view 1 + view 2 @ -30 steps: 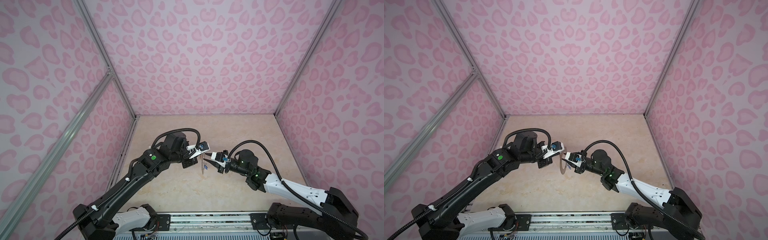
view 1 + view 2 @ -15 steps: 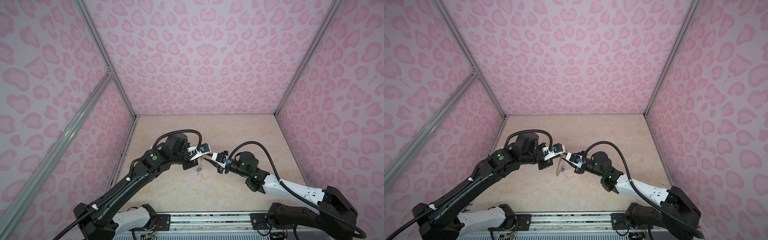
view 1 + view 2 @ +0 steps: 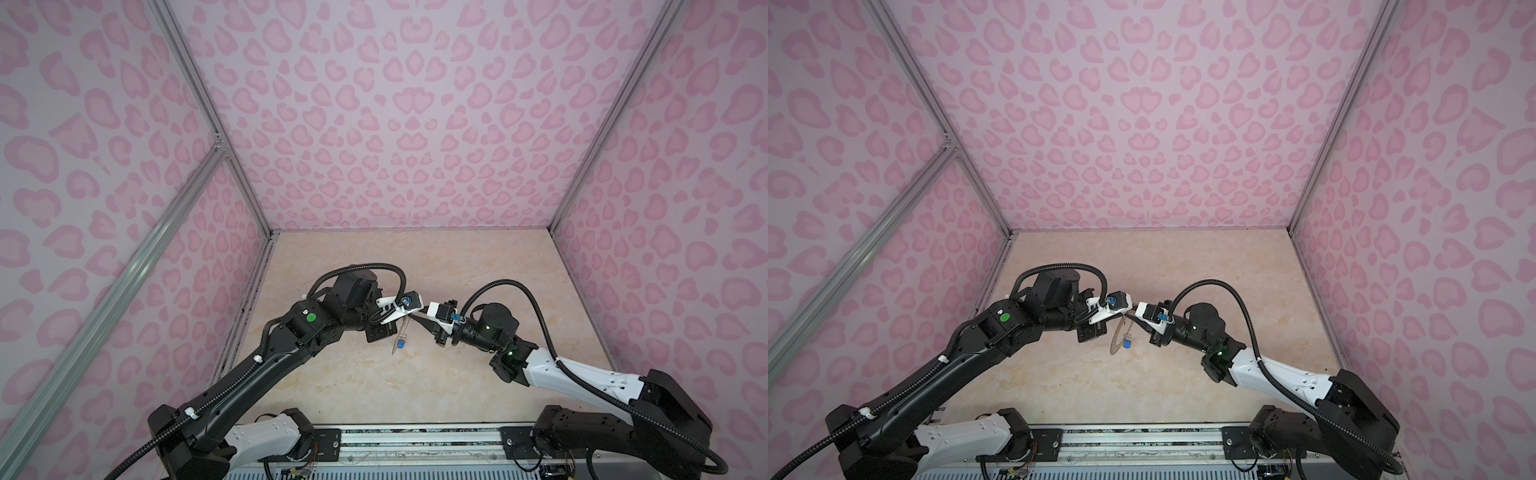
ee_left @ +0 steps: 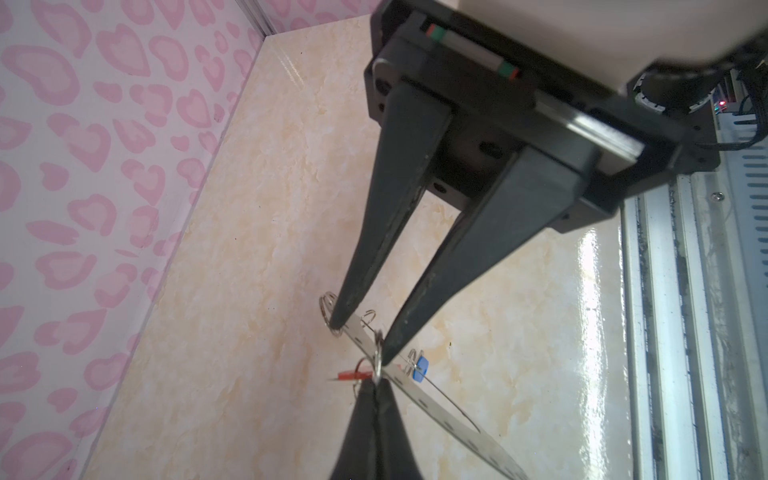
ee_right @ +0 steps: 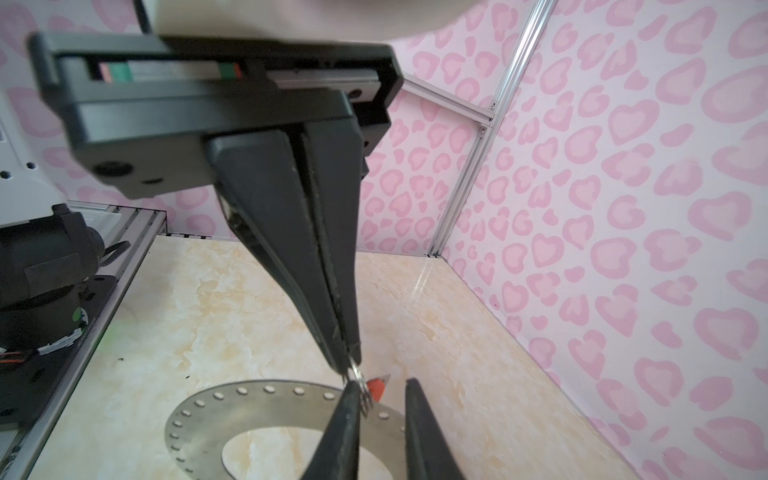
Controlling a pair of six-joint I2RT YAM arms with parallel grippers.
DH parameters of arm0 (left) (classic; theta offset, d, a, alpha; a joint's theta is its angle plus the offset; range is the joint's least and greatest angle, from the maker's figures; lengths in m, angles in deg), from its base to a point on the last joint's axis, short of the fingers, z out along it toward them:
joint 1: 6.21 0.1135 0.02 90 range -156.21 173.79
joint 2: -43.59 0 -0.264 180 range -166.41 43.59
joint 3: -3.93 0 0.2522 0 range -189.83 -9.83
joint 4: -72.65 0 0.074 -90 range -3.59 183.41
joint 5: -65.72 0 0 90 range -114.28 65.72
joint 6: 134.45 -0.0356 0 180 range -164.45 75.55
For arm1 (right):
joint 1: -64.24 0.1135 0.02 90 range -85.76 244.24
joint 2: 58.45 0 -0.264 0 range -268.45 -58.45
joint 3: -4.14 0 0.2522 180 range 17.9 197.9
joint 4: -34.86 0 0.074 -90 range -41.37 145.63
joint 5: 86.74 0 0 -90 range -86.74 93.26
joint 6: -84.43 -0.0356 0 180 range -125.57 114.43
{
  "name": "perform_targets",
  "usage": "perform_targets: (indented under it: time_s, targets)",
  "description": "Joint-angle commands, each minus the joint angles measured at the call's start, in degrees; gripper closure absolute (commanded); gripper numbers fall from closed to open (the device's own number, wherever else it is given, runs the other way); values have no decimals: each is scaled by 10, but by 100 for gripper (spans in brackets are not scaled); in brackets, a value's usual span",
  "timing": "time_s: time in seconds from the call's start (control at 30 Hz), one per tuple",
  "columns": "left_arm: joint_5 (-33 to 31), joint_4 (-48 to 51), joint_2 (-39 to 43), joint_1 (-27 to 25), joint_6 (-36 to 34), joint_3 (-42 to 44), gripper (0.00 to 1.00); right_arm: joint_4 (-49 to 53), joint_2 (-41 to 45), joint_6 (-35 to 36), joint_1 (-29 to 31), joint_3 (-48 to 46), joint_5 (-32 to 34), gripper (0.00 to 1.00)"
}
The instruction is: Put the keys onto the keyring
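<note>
Right gripper (image 5: 351, 368), fingers still apart, is closing on a small wire loop (image 5: 360, 378) beside the red-tagged key (image 5: 379, 386). Left gripper (image 4: 361, 343) is clamped on the keyring (image 5: 249, 403), lower middle in both top views; the blue-tagged key (image 4: 419, 370) hangs there.

Found the keyring (image 5: 232, 411) held clear of the table (image 3: 374, 386), above its middle, hanging nearly upright between the two arms in both top views. Saw the left gripper (image 4: 361, 343) on its left, gripping its upper part, and the right gripper (image 5: 351, 366) reaching in from the right, tips still apart around a small wire loop (image 5: 358, 374) at the keyring's rim, just beside the left gripper's fingers (image 5: 345, 411). Noted one key (image 5: 377, 387) just past that loop, between those fingers, and a second key (image 3: 401, 343) hanging beside the keyring's lower half, on the side toward the right arm.
</note>
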Motion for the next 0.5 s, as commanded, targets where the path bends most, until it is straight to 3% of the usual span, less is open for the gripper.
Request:
perform_targets:
  time_s: [0.0,0.37,0.47]
  targets:
    - [12,-9,3,-1,-8,3,97,-23,-4,-11,1,4,-16,82]
    - [24,-14,14,-3,-24,13,97,-5,-11,-19,-8,12,-45,98]
    - [13,-33,24,-3,-19,26,85,-10,-12,-27,-11,11,-55,100]
